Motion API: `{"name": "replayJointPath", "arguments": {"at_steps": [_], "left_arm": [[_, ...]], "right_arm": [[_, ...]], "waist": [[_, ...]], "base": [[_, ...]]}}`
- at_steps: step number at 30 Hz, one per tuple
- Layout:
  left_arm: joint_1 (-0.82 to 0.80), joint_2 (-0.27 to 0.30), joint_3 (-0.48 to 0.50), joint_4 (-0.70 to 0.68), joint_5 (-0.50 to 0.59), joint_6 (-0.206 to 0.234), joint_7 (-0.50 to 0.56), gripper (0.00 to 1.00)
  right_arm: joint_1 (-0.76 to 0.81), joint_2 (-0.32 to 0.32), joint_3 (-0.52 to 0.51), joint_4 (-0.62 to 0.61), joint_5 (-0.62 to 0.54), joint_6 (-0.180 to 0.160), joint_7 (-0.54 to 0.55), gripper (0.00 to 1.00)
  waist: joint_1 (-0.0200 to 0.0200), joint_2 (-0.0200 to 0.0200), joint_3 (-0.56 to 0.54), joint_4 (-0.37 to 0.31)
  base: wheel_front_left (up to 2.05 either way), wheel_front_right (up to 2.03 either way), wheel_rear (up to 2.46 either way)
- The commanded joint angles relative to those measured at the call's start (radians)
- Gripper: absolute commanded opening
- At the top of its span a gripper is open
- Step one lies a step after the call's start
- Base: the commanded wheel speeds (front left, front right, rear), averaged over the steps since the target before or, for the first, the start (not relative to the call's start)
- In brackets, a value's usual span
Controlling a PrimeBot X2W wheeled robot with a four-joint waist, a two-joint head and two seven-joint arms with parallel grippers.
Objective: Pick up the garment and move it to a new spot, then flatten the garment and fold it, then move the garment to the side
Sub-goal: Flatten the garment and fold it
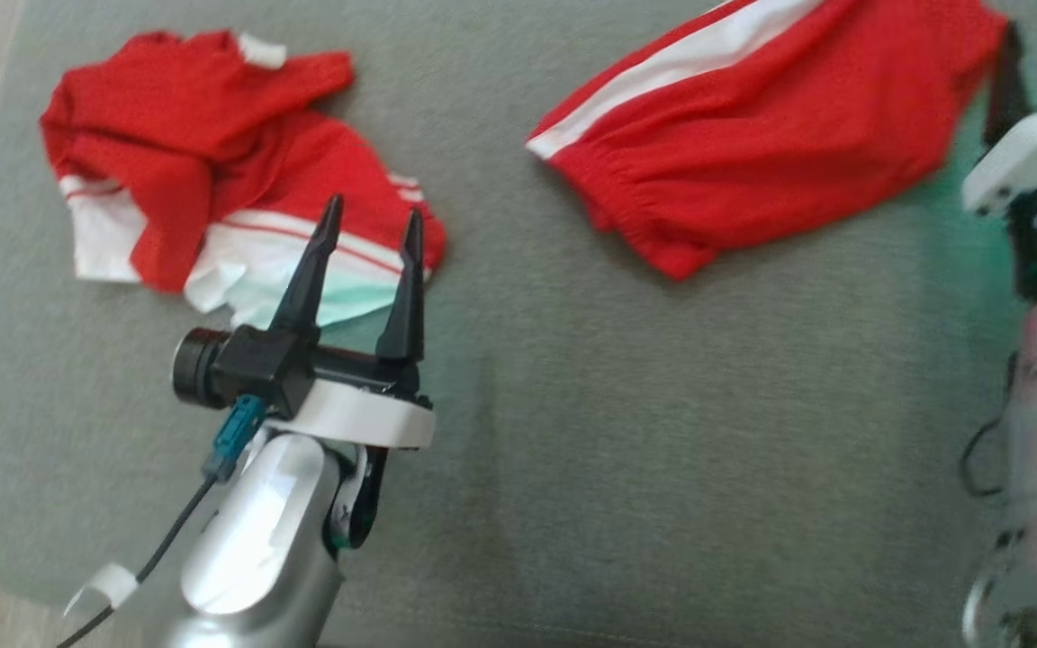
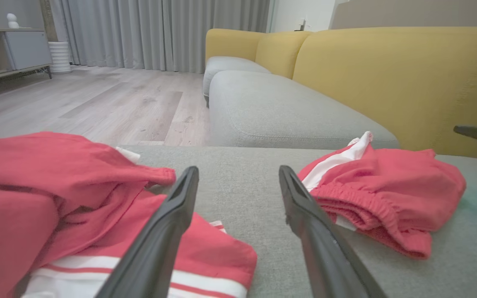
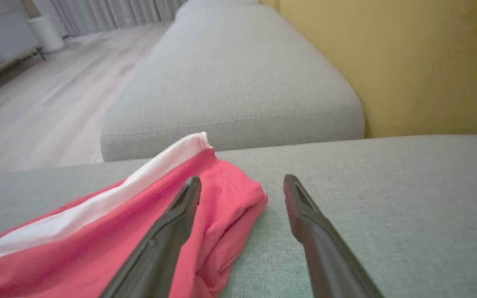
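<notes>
We are holding our left tool [image 1: 373, 209] low over the grey seat cushion [image 1: 662, 450], with its two dark fingers spread wide and nothing between them. In the head view its fingertips are lying over the white-and-red striped edge of the crumpled red garment [image 1: 212, 153]; we cannot tell whether they are touching the cloth. That garment is lying bunched up at the left of the cushion, with red folds piled over its white panels. In the left wrist view one finger is crossing its striped hem while the other is standing over bare grey fabric.

On our right side, the right tool [image 3: 242, 179] is also standing wide open and gripping nothing. One of its fingers is overlapping the end of the second red garment [image 1: 752, 144], and the other is over bare cushion just beside it. This second garment is lying flatter, well apart from the crumpled one, showing a white side stripe and a gathered elastic edge.

Beyond the cushion we are seeing another grey seat [image 2: 271, 111] set against a yellow backrest [image 2: 387, 82]. Farther off, a pale wooden floor [image 2: 97, 99] is running up to grey curtains [image 2: 160, 33] and a low cabinet [image 2: 19, 45].
</notes>
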Motion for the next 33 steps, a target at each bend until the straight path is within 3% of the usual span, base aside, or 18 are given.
{"name": "replayJointPath", "arguments": {"at_steps": [1, 10, 16, 17, 18, 19, 33], "left_arm": [[-0.036, 0.006, 0.041, -0.027, 0.011, -0.008, -0.005, 1.0], [-0.052, -0.034, 0.066, -0.018, 0.048, -0.044, -0.005, 1.0], [-0.049, -0.046, 0.092, -0.018, 0.068, -0.057, -0.005, 1.0], [-0.048, -0.048, 0.097, -0.018, 0.07, -0.059, -0.005, 1.0], [-0.048, -0.048, 0.097, -0.018, 0.07, -0.059, -0.005, 1.0], [-0.046, -0.049, 0.102, -0.017, 0.073, -0.06, -0.005, 1.0], [0.012, -0.052, 0.162, 0.01, 0.113, -0.083, -0.005, 1.0]], "right_arm": [[-0.049, -0.021, 0.001, 0.001, -0.049, -0.001, 0.009, 1.0], [-0.213, -0.074, -0.202, 0.241, -0.24, -0.001, 0.041, 1.0], [-0.252, -0.085, -0.247, 0.354, -0.307, -0.001, 0.059, 1.0], [-0.26, -0.084, -0.252, 0.37, -0.305, -0.001, 0.05, 0.47], [-0.26, -0.084, -0.252, 0.37, -0.305, -0.001, 0.05, 0.47], [-0.267, -0.084, -0.256, 0.382, -0.304, -0.001, 0.034, 0.0], [-0.231, -0.067, -0.207, 0.522, -0.148, -0.001, -0.256, 0.0]], "waist": [[-0.0003, 0.0, 0.047, 0.05], [-0.0003, 0.0, 0.093, 0.113], [-0.0003, 0.0, 0.104, 0.121], [-0.0003, 0.0, 0.105, 0.12], [-0.0003, 0.0, 0.105, 0.12], [-0.0003, 0.0, 0.103, 0.117], [-0.0003, 0.0, -0.026, -0.013]], "base": [[0.0, 0.0, 0.0], [0.0, 0.0, 0.0], [0.0, 0.0, 0.0], [0.0, 0.0, 0.0], [0.0, 0.0, 0.0], [0.0, 0.0, 0.0], [0.0, 0.0, 0.0]]}}
